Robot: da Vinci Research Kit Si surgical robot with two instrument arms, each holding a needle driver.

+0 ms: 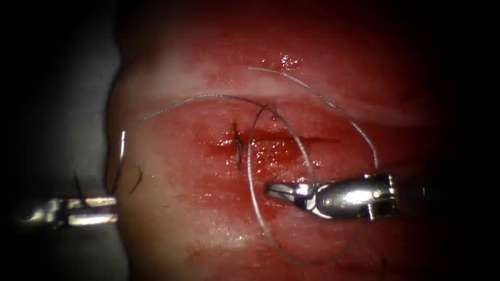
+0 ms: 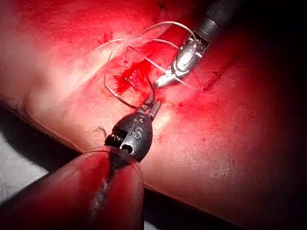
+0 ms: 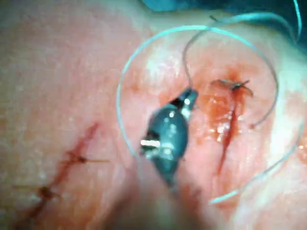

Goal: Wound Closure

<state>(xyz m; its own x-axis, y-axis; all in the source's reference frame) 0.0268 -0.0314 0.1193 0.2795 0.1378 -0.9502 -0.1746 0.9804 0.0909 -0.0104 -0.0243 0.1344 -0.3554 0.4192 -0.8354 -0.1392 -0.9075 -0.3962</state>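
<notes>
Right tool (image 1: pixel 276 189) reaches in from the right of the frame and sits low over the tissue (image 1: pixel 198 224), just below the cut (image 1: pixel 291 138). Its jaws are only narrowly parted and thread is gripped between them. The left wrist view (image 2: pixel 163 81) gives the same reading: two slim tips a little apart, thread running into them. In the right wrist view the tip (image 3: pixel 189 98) sits just beside the cut (image 3: pixel 228 139).

Thread (image 1: pixel 250 177) is everywhere. One big loop drops from just above the middle of the cut, sweeps down under the right tool and curls back up behind its wrist. A second strand arcs across the upper centre and runs out to the tissue's left edge. The same loops ring the tool in the right wrist view (image 3: pixel 144 48).

Left tool (image 1: pixel 107 210) waits at lower left, off the tissue's edge, with its two bright jaws held apart and nothing gripped. From its own wrist camera the tip (image 2: pixel 153 104) points toward the cut.

Needle (image 1: pixel 123 143) shows as a short bright sliver at the tissue's left edge, left of the cut and above the left tool; it appears clear of the tissue.

Red fluid (image 1: pixel 271 153) glistens along the cut, a dark stitch (image 1: pixel 238 148) crosses its left end, and short cut ends of thread (image 1: pixel 138 179) lie near the left edge.
</notes>
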